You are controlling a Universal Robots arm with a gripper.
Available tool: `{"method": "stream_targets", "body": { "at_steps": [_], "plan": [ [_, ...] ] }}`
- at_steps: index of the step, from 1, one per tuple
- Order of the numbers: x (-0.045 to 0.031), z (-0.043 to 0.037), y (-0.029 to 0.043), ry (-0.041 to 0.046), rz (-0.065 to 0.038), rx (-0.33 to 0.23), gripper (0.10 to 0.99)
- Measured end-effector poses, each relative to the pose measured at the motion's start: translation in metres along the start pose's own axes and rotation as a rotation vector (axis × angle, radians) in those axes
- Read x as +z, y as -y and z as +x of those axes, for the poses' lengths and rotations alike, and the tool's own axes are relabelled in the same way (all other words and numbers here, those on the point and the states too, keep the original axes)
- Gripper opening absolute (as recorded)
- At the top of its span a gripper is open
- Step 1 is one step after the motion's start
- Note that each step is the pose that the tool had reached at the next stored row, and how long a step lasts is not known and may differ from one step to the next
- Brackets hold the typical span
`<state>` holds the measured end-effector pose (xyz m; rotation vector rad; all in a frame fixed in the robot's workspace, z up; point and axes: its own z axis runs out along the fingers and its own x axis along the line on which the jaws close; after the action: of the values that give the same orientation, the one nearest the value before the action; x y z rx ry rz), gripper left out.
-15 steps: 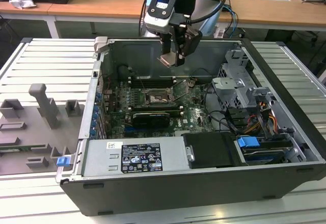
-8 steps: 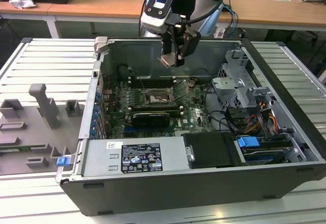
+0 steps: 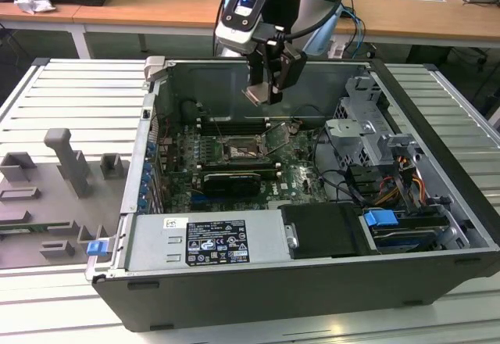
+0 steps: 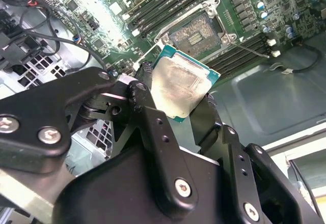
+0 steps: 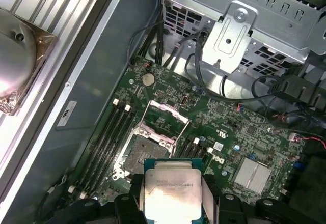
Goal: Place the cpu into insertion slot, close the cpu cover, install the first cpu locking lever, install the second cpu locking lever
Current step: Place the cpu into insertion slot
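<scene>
My gripper (image 3: pixel 264 87) hangs above the open computer case, shut on the cpu (image 3: pixel 257 94), a flat square chip with a pale metal top. In both wrist views the cpu (image 4: pixel 181 84) (image 5: pixel 172 187) sits clamped by its edges between the black fingers (image 4: pixel 146 89). Below it on the green board lies the insertion slot (image 3: pixel 238 151) (image 4: pixel 196 32) (image 5: pixel 135 150), its dark centre bare. The cpu cover (image 5: pixel 164 107) stands swung open at the slot's right edge in the exterior view. A thin wire lever (image 4: pixel 249 48) sticks out beside the slot, unlatched.
Long black memory slots (image 3: pixel 234 125) flank the socket and a black graphics card (image 3: pixel 228 181) lies in front of it. A drive cage (image 3: pixel 366 134), cables and the power supply (image 3: pixel 207 242) crowd the case. A grey fixture tray (image 3: pixel 55 195) sits at the exterior view's left.
</scene>
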<state>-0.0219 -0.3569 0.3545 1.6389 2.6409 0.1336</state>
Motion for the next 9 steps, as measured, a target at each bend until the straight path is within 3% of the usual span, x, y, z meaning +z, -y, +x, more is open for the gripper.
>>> {"method": "stream_targets", "body": {
  "at_steps": [9],
  "plan": [
    [0.0015, -0.0001, 0.0001, 0.0019, 0.0, 0.015, 0.537]
  ]
}}
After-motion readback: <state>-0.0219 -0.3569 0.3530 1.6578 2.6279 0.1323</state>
